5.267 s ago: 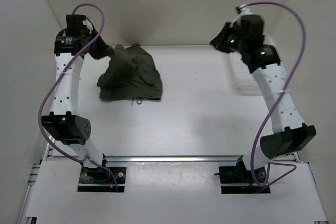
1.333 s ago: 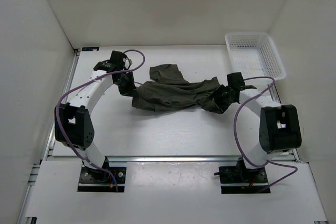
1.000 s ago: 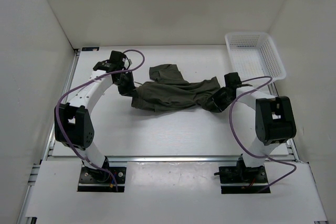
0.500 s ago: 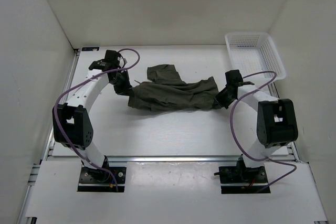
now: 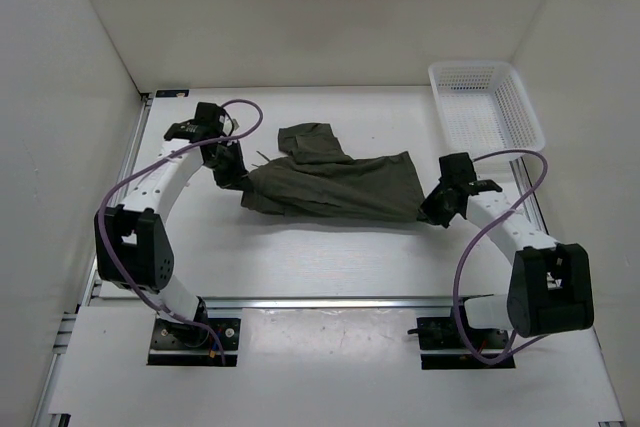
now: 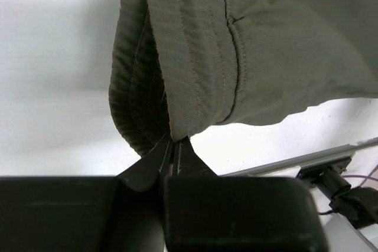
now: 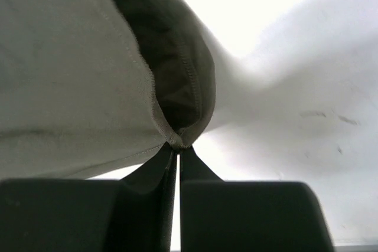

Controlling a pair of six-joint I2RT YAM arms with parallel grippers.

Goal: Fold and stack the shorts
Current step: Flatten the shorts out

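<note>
Olive shorts pulled taut across mid-frame.
Ribbed band bunched at the left end, a flap lying toward the top; left jaws and right jaws each clamp an end.

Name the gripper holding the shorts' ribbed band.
The left gripper: its jaws pinch the ribbed band of the shorts; the right gripper pinches a plain stitched hem.

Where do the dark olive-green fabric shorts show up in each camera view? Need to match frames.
Top external: dark olive-green fabric shorts spread across the table centre, between both arms.
Left wrist: shorts fill the upper right, with the ribbed edge running down to bottom centre.
Right wrist: shorts fill the upper left, with a hem corner coming down to bottom centre.
Shared landmark: white table under the fabric.
</note>
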